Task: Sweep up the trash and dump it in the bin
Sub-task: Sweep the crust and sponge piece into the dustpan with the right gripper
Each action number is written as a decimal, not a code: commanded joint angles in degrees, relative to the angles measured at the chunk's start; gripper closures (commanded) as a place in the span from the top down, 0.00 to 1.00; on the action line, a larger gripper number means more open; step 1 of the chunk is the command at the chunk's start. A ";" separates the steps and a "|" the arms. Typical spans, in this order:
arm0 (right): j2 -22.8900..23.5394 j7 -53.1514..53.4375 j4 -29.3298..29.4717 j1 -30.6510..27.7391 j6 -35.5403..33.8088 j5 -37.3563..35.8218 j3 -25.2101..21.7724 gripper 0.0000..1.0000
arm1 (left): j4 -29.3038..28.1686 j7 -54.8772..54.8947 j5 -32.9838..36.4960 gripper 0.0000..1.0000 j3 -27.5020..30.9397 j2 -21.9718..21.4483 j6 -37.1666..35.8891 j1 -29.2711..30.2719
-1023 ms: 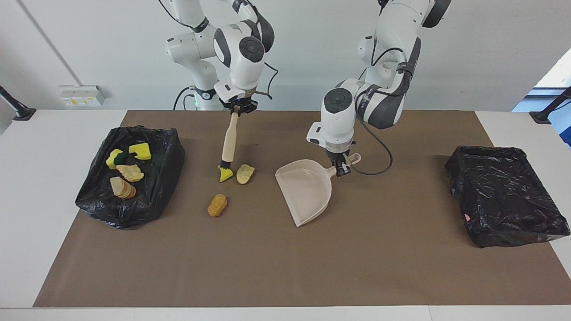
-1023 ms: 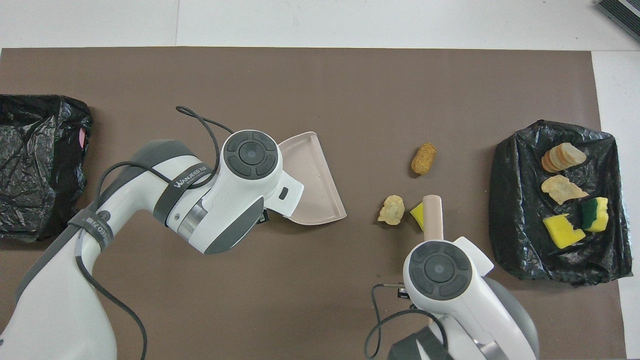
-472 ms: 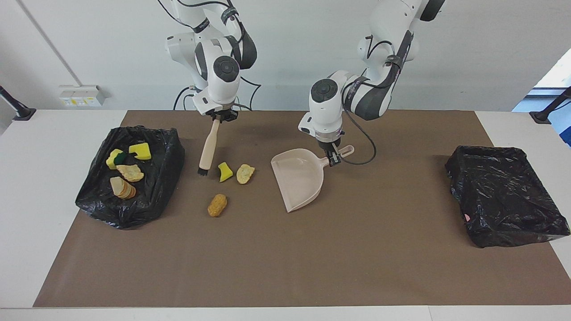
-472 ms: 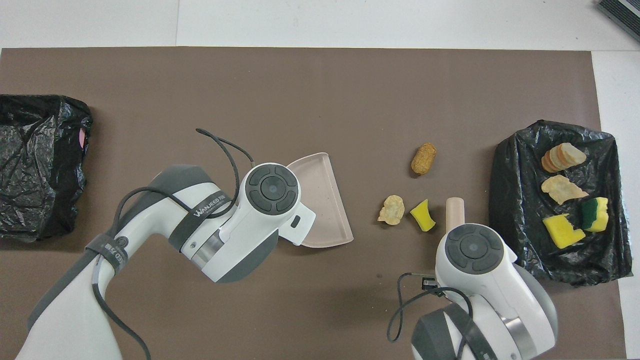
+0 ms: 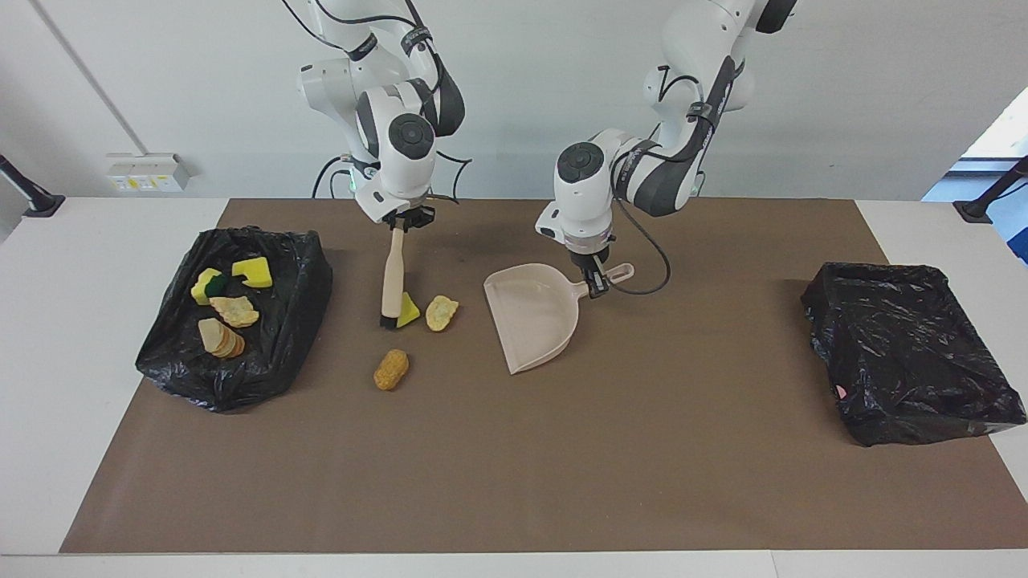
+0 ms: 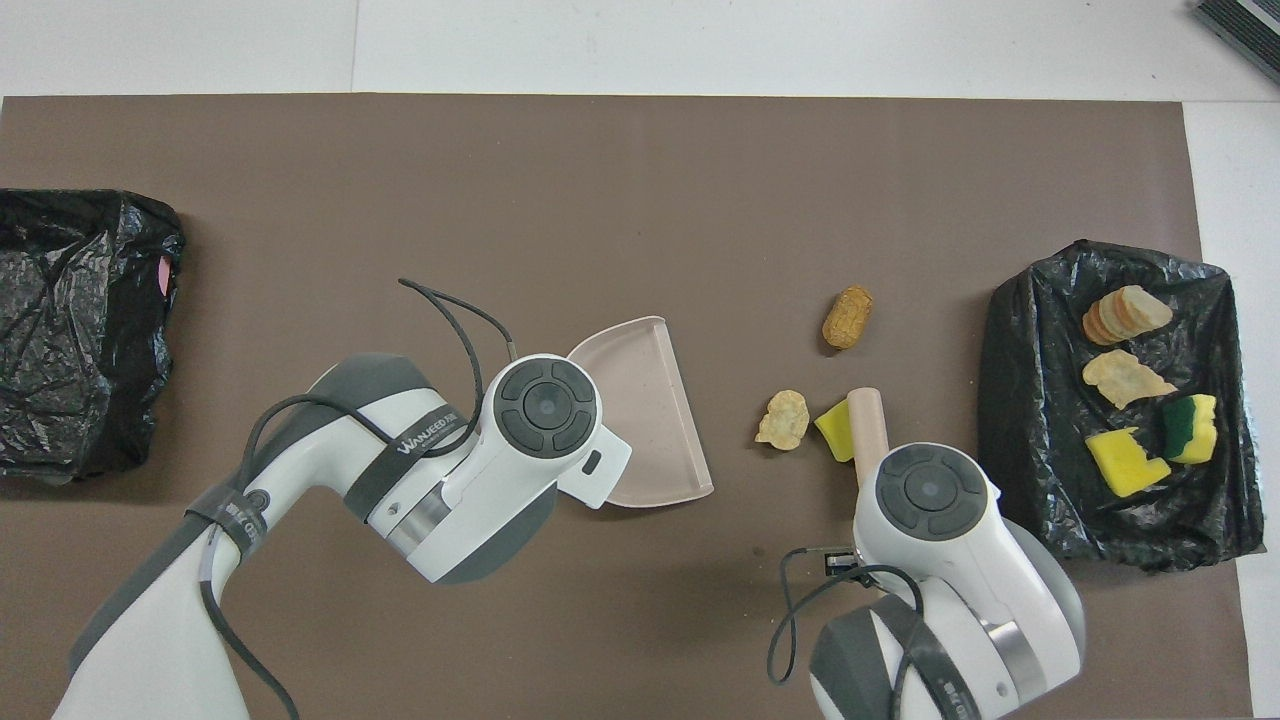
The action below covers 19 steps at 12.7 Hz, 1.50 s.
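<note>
Brush (image 5: 393, 277) clamped in right end effector (image 5: 401, 220), centre-left; bristles touch yellow wedge (image 5: 409, 309), hidden overhead; left end effector (image 5: 593, 282) grips dustpan (image 5: 533, 313).

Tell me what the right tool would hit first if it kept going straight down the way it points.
The right tool points down along the beige wooden-handled brush it grips. Straight on, the black bristles would meet the brown table mat, right beside the yellow sponge wedge. Whether they touch it already is unclear.
</note>
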 commanded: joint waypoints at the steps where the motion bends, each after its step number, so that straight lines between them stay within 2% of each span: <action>1: 1.38 -3.30 1.17 -0.16 1.85 6.25 0.57 0.00 | -2.44 0.35 0.70 0.00 0.38 -2.28 0.50 0.03; 4: 3.14 -3.76 4.16 2.91 2.64 11.98 0.57 0.00 | -2.36 0.79 0.70 0.00 0.38 -2.20 -1.07 0.46; 7: 4.81 -3.67 4.35 5.73 7.46 17.51 0.57 0.00 | -2.36 0.70 0.70 0.00 0.38 -2.20 -1.25 0.99; 10: 5.77 -5.24 6.18 7.58 9.67 26.90 0.66 0.00 | -2.36 0.62 0.70 0.00 0.38 -2.11 -0.82 1.25; 13: 6.83 -9.55 7.77 6.97 9.33 38.24 0.57 0.00 | -2.36 0.62 0.70 0.00 0.38 -2.02 -0.47 1.26; 16: 7.19 -8.51 10.49 6.88 7.57 37.40 0.31 0.00 | -2.36 0.62 0.70 0.00 0.38 -2.02 -0.38 1.26; 19: 4.82 -7.27 11.11 6.53 4.51 28.28 -0.04 0.00 | -2.36 0.53 0.61 0.00 0.38 -1.93 -0.20 1.34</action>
